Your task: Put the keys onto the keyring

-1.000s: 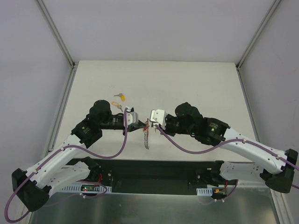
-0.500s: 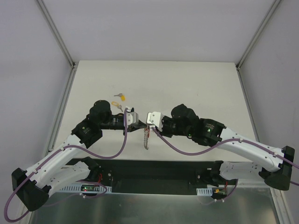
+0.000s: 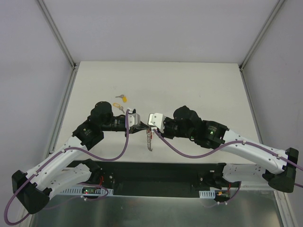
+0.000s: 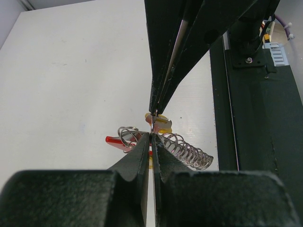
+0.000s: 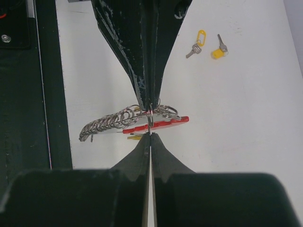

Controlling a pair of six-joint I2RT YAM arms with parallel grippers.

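Both arms meet tip to tip. The left gripper (image 4: 150,138) has its fingers pressed together, pinching the keyring (image 5: 161,124). The right gripper (image 5: 150,138) is also clamped at a thin wire ring, though its hold is unclear. The keyring hangs between them, red clip pointing away and strap trailing toward the near edge. Two loose keys (image 5: 218,52) lie on the tabletop (image 3: 199,90), nearer the left arm.

Off-white matte worktop (image 3: 189,85). Pale grey enclosure walls (image 3: 156,28) on three sides. Aluminium corner struts (image 3: 57,34) slant up from far corners. Black mounting plate (image 3: 156,176) along near edge; brushed metal sheet (image 3: 156,213) nearer still.
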